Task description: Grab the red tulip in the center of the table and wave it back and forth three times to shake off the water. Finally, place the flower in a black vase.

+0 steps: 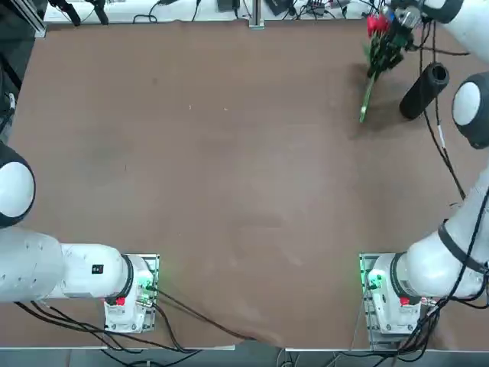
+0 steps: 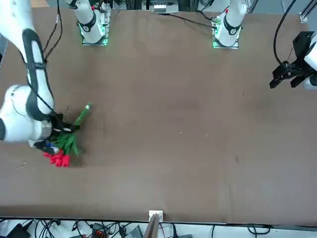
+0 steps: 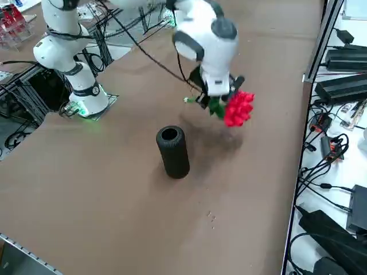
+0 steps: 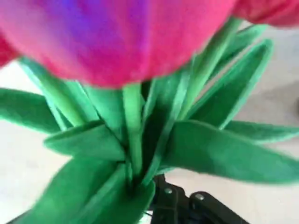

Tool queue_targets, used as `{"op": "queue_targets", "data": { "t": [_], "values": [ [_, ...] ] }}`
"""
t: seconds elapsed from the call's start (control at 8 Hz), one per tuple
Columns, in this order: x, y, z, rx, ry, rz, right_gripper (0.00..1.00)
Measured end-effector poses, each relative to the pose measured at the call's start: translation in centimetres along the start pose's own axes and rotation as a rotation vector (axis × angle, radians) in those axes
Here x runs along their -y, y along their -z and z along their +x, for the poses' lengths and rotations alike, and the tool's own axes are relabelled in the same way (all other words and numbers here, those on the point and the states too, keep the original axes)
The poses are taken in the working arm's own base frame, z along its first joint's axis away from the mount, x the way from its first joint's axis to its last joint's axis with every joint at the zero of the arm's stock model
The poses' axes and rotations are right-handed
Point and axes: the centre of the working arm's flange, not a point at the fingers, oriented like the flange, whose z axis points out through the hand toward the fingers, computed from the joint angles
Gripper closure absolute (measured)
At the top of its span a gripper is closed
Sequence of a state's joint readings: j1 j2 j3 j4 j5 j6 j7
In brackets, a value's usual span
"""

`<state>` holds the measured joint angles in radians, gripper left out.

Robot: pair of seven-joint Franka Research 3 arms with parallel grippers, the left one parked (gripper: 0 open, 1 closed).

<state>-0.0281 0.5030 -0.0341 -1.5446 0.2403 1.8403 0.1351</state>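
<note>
Pinching tulip (image 1: 380,47) in right gripper (image 1: 397,34), upper right of top view; stem slanting down-left, vase (image 1: 424,90) just right.

- Showing the table (image 1: 229,191) evenly and softly lit from above, without glare on its matte brown top.
- Casting a faint, diffuse shadow on the table just beside the black vase (image 3: 172,152) and under the red tulip (image 3: 236,109).
- Glowing green at the arm bases.
- Blurring the tulip heads badly in the wrist view, with leaves slightly sharper.
</note>
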Motion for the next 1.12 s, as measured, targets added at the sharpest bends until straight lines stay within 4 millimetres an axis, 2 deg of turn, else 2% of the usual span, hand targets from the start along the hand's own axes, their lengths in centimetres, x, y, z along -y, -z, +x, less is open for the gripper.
{"op": "queue_targets", "data": {
  "t": [0.25,0.5,0.75,1.0,1.12],
  "values": [
    [-1.1,8.1,-0.9,-0.216,-0.036,-0.048,0.85],
    [-3.8,15.4,-1.8,-0.428,-0.059,-0.075,0.85],
    [-6.0,21.8,-2.9,-0.626,-0.058,-0.136,0.85],
    [-10.0,27.3,-3.9,-0.737,-0.049,-0.217,0.85],
    [-11.8,29.4,-4.4,-0.769,-0.024,-0.249,0.85]
  ]
}}
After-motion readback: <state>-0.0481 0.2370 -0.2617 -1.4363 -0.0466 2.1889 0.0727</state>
